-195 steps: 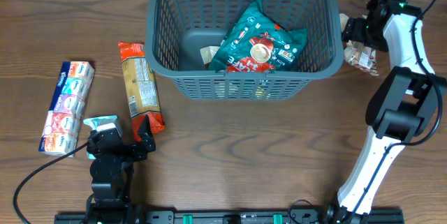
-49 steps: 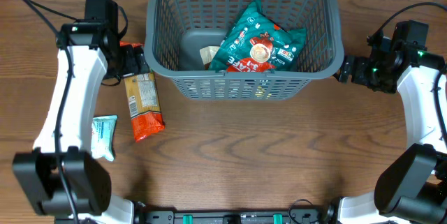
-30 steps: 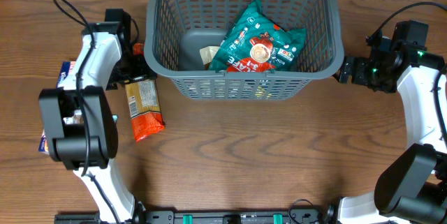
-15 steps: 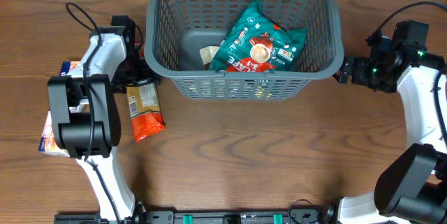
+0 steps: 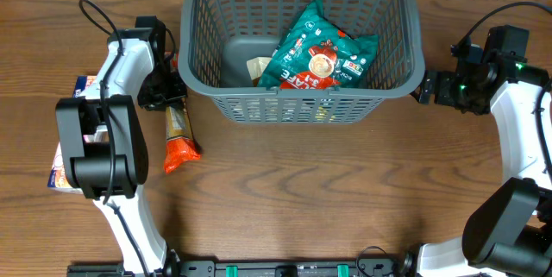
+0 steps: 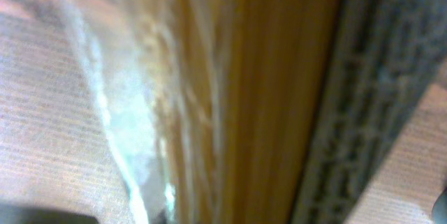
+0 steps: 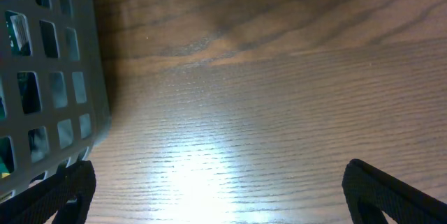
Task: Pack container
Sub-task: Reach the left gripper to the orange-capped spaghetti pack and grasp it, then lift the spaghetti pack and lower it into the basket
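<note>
My left claw [image 5: 168, 96] is closed on the orange packet [image 5: 178, 135] beside the container [image 5: 302, 104]; my right claw [image 7: 223, 192] is open, empty

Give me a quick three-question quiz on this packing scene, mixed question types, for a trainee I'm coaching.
1. True or false: the green packet lies inside the container.
2. Multiple choice: the right end effector is
A. gripping a packet
B. open, beside the container's right wall
C. down inside the container
3. Short answer: what colour is the long packet at the left end effector?

Key: 1 true; 2 B; 3 orange.
</note>
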Available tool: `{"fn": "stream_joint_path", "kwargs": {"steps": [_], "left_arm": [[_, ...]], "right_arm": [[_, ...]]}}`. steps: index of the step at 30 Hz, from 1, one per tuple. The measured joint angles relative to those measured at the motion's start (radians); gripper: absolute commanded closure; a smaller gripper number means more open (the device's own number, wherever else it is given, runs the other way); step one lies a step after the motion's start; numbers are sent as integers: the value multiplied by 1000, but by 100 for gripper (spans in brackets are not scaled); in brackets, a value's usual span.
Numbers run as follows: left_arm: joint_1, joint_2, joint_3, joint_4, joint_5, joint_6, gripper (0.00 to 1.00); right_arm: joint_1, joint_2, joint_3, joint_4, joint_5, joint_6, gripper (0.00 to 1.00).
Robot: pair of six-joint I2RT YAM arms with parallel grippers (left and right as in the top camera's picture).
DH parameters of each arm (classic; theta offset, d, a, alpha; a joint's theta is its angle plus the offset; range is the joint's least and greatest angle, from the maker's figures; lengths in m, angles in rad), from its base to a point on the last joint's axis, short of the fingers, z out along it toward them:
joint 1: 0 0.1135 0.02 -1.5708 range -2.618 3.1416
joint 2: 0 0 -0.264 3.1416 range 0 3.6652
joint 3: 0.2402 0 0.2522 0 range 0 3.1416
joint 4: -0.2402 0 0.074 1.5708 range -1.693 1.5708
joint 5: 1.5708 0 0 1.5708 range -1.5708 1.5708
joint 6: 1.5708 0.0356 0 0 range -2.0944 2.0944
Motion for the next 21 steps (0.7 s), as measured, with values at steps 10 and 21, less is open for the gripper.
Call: {"fn": "stream_joint_path", "kwargs": {"steps": [10,21], "left_arm": [[0,-330,-40,-27,-66,0,94],[2,-732,-40,31,-111,32,94]], "right_arm": [[0,0,0,0,0,-4,1],[0,0,0,-13,0,-11,1]]}}
